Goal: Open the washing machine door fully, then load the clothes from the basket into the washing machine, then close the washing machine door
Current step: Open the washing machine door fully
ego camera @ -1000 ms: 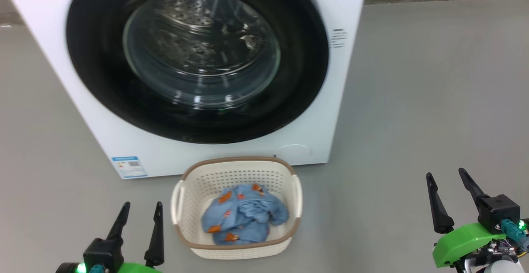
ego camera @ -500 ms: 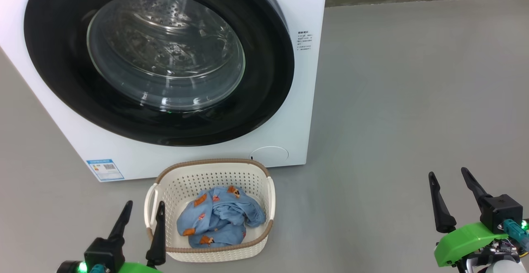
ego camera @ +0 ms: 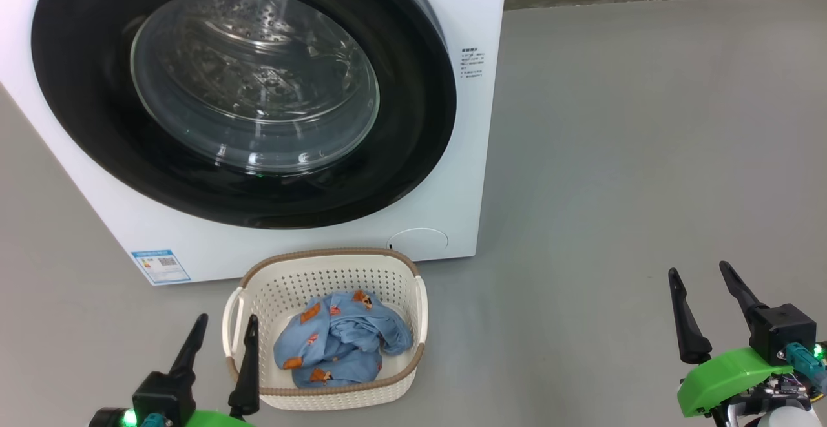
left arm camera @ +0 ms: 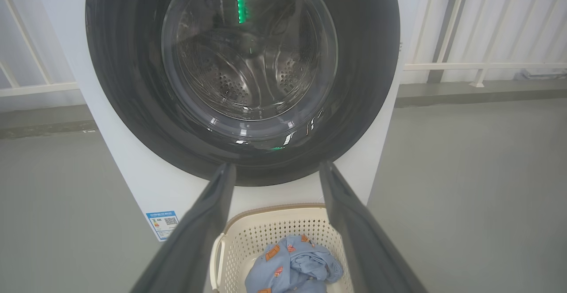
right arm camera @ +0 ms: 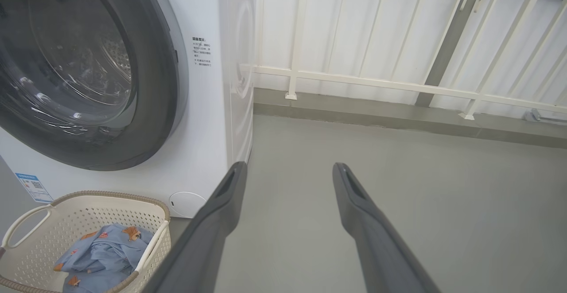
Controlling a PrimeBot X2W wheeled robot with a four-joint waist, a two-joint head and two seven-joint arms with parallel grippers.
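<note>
The white washing machine [ego camera: 465, 156] stands ahead on the left, its round black door [ego camera: 84, 123] shut flat against the front; the steel drum shows through the glass. On the floor before it sits the cream basket [ego camera: 323, 400] holding the light blue clothes [ego camera: 339, 346]. My left gripper [ego camera: 225, 320] is open at the lower left, its fingers either side of the basket's left handle in the head view, holding nothing. My right gripper [ego camera: 700, 270] is open at the lower right over bare floor, well clear of the basket. Both wrist views show the door [left arm camera: 133, 107] [right arm camera: 155, 120], the basket [left arm camera: 266, 226] [right arm camera: 88, 213] and the clothes [left arm camera: 294, 266] [right arm camera: 97, 257].
A blue label sticker [ego camera: 160, 265] and a round white flap [ego camera: 418, 241] sit low on the washer's front. Grey floor [ego camera: 646, 156] stretches to the right of the machine. A white railing [right arm camera: 398, 84] and a low kerb run behind it.
The whole head view has shifted, so the washer and basket now lie further left in it: the camera turned. Both grippers keep their places and stay open.
</note>
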